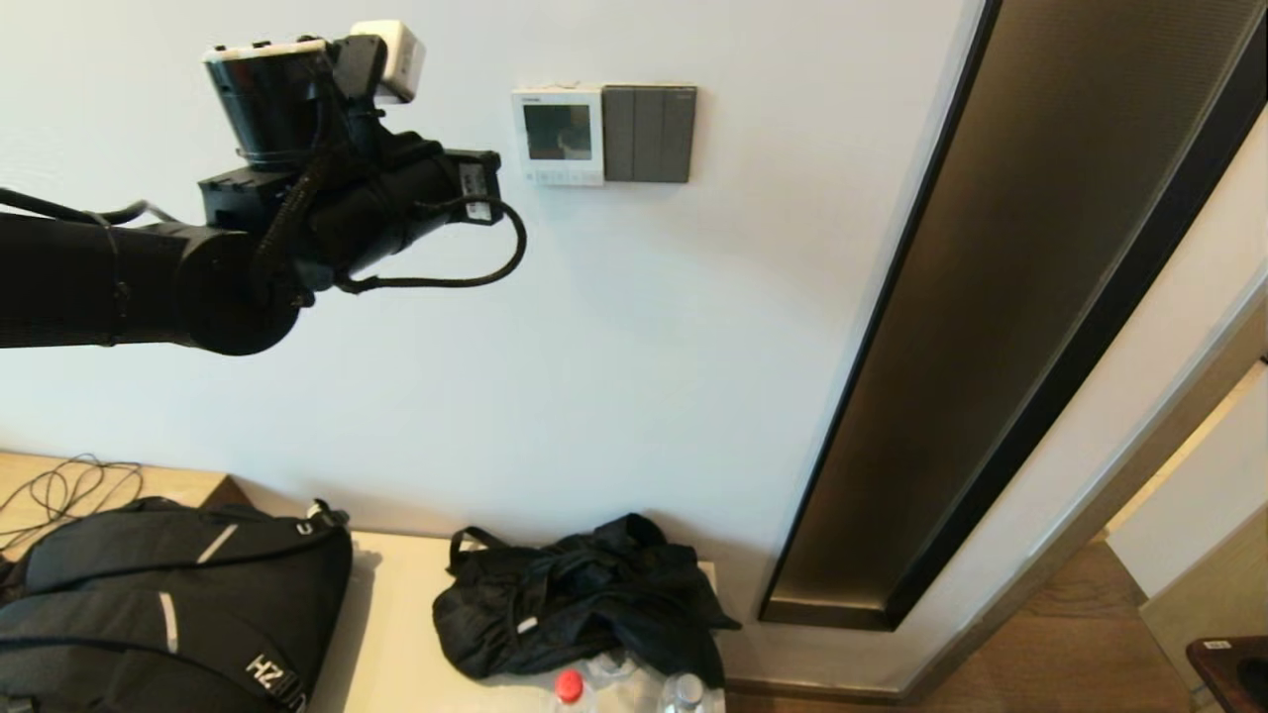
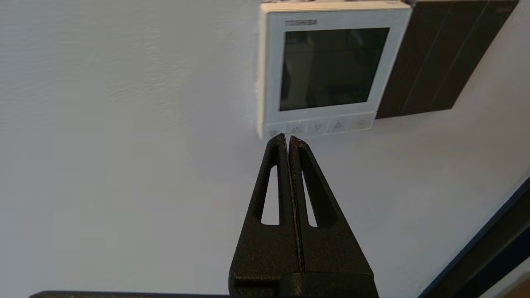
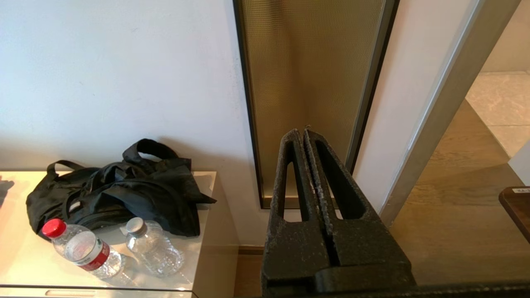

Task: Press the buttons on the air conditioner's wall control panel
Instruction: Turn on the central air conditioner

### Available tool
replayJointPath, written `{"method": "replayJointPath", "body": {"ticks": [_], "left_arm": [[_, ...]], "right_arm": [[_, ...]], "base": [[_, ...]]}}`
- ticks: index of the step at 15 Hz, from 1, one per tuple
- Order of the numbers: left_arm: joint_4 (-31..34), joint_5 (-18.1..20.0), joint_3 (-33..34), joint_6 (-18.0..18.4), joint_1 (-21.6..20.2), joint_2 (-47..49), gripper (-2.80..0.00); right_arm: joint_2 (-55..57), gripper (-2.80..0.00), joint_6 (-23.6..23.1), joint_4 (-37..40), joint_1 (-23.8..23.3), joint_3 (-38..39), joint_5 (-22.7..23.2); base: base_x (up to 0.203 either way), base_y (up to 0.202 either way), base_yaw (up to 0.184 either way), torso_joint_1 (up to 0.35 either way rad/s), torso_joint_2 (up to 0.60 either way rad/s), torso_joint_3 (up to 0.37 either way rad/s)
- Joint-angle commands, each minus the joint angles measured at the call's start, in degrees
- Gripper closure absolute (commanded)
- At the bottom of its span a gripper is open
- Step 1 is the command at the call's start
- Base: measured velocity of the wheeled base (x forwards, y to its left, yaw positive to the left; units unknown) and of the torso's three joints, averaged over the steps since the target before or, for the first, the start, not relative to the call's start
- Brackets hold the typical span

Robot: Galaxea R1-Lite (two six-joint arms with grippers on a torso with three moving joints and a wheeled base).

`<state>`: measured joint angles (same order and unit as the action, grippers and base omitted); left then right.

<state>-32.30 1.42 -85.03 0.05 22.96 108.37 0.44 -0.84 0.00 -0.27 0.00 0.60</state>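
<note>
The white wall control panel (image 1: pixel 558 135) with a dark screen hangs on the wall; it also shows in the left wrist view (image 2: pixel 331 66). A row of small buttons (image 2: pixel 319 126) runs along its lower edge. My left gripper (image 2: pixel 287 138) is shut and empty, its tips just below the left end of the button row; whether they touch I cannot tell. In the head view the left arm (image 1: pixel 327 198) is raised left of the panel, fingers hidden. My right gripper (image 3: pixel 303 133) is shut and empty, parked low, out of the head view.
A dark grey switch plate (image 1: pixel 649 134) adjoins the panel's right side. A dark-framed glass strip (image 1: pixel 991 327) stands to the right. Below, a cabinet (image 1: pixel 396 614) holds a black backpack (image 1: pixel 168 604), a black bag (image 1: pixel 584 599) and two bottles (image 3: pixel 83 250).
</note>
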Motion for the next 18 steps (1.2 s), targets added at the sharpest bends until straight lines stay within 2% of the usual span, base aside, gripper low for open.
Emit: {"method": "replayJointPath", "body": {"ticks": [1,7,12,18], "left_arm": [[-0.33,-0.02,-3.83,-0.13,2.46,3.85,0.00],[-0.31,-1.18,-5.06,-0.17,6.72,5.16,0.00],[-0.33,-1.84,-10.44,-0.28,7.10,10.05,0.00],[0.28,-2.47,-12.42,-0.14,7.79,11.74,0.00]], "right_arm": [[0.09,0.00,-0.03,0.00,0.00,0.09,0.02],[0.09,0.00,0.01,0.00,0.00,0.05,0.02],[0.09,0.00,0.00,0.00,0.00,0.09,0.02],[0.09,0.00,-0.04,0.00,0.00,0.00,0.02]], "base": [[0.000,0.000,0.000,0.000,0.00,0.000],[0.000,0.000,0.000,0.000,0.00,0.000],[0.000,0.000,0.000,0.000,0.00,0.000],[0.000,0.000,0.000,0.000,0.00,0.000]]}}
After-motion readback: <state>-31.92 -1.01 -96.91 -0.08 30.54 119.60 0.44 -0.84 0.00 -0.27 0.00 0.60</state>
